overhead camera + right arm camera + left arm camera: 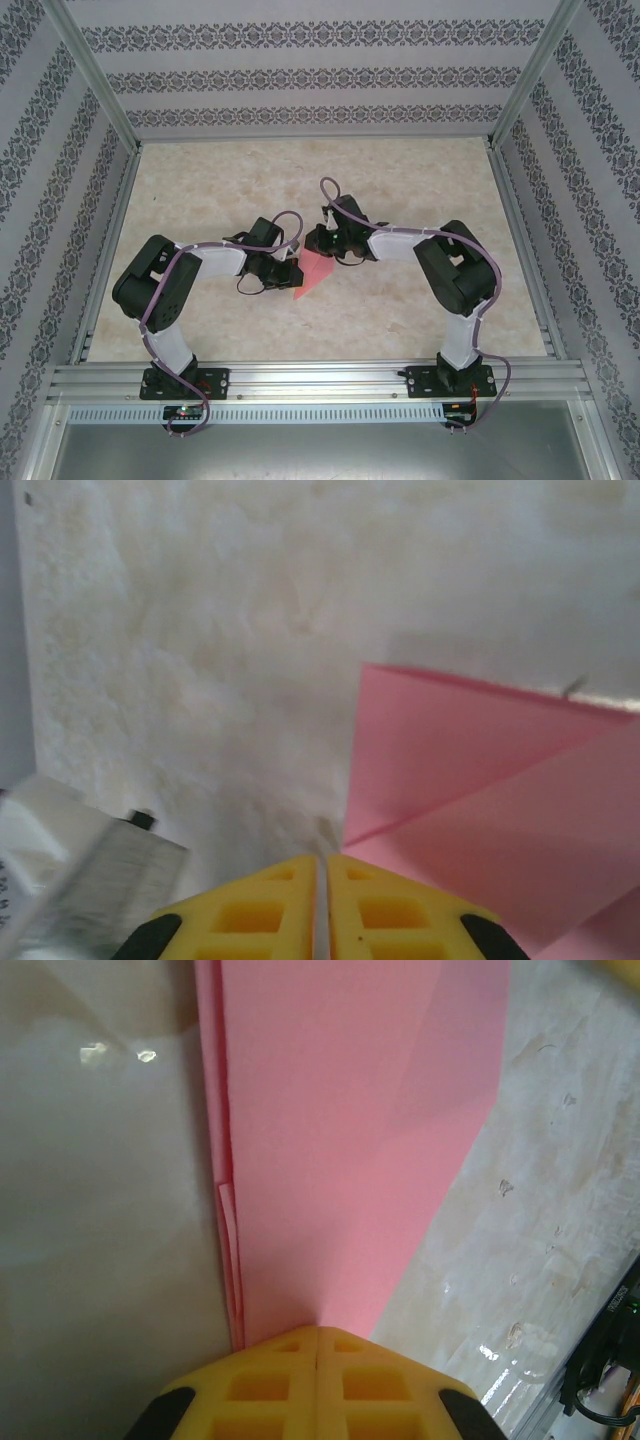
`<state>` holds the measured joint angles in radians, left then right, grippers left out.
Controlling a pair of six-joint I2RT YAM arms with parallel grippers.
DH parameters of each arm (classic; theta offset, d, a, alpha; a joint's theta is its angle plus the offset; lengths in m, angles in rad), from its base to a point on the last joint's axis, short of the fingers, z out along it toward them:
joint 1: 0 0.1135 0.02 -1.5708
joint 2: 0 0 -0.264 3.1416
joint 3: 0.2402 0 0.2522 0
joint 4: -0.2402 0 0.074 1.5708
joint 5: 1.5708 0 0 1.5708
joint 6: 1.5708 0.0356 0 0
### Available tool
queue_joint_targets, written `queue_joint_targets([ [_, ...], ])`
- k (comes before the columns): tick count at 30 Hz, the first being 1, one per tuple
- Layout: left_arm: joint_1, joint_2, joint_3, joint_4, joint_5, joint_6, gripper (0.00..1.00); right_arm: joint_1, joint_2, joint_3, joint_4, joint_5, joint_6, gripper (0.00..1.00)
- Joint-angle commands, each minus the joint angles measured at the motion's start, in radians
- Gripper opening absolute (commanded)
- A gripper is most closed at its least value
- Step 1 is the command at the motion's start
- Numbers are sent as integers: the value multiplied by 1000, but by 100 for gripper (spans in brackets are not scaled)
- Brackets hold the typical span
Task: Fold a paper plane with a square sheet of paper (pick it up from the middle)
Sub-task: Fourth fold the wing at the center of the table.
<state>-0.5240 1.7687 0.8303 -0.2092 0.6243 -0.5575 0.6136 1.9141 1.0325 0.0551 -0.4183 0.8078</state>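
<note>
**Item 1: folded pink paper sheet** [314, 274]. It lies at the middle of the table [420, 180], between the two grippers, and from overhead reads as a small shape tapering toward the near edge. In the left wrist view the sheet [340, 1140] is a long panel narrowing toward the fingertips. Stacked layers show along its left edge and a faint diagonal crease runs across the upper right. In the right wrist view the sheet [480, 780] shows two overlapping flaps that meet at a crease running in from the right.

**Item 2: left gripper** [288, 270]. It sits at the sheet's left side. The yellow fingers [270, 1385] are pressed together along a closed seam, with their tips over the narrow end of the paper. Whether any layer is caught between them cannot be told.

**Item 3: right gripper** [322, 243]. It sits at the sheet's far edge. The yellow fingers [400, 915] are closed to a narrow gap with nothing visible in it. The paper's near corner lies just beside the right fingertip.

**Item 4: surroundings.** The table top is pale and marbled. Patterned wall panels [310, 70] stand on three sides. An aluminium rail [320, 378] carries both arm bases. A blurred grey-white object [80, 880] sits at the lower left of the right wrist view and cannot be identified.
</note>
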Motion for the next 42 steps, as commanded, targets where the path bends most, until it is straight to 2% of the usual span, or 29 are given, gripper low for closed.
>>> queue_joint_targets([
  [1,2,49,-37,-85,-47,-4,3,2,35,-29,68,6,31,11],
  [7,3,39,0,-116,-32,3,3,4,74,-75,97,26,44,8],
  [15,16,-43,81,-77,85,-78,8,3,86,-114,107,44,43,8],
  [21,29,14,109,-15,154,-128,10,1,95,-112,103,47,39,8],
  [28,35,48,34,-9,111,-112,10,1,95,-109,94,53,34,9],
  [32,34,69,-20,26,160,-116,10,1,90,-111,76,61,24,9],
  [42,34,32,-81,-108,176,-19,12,1,83,-108,55,76,19,10],
])
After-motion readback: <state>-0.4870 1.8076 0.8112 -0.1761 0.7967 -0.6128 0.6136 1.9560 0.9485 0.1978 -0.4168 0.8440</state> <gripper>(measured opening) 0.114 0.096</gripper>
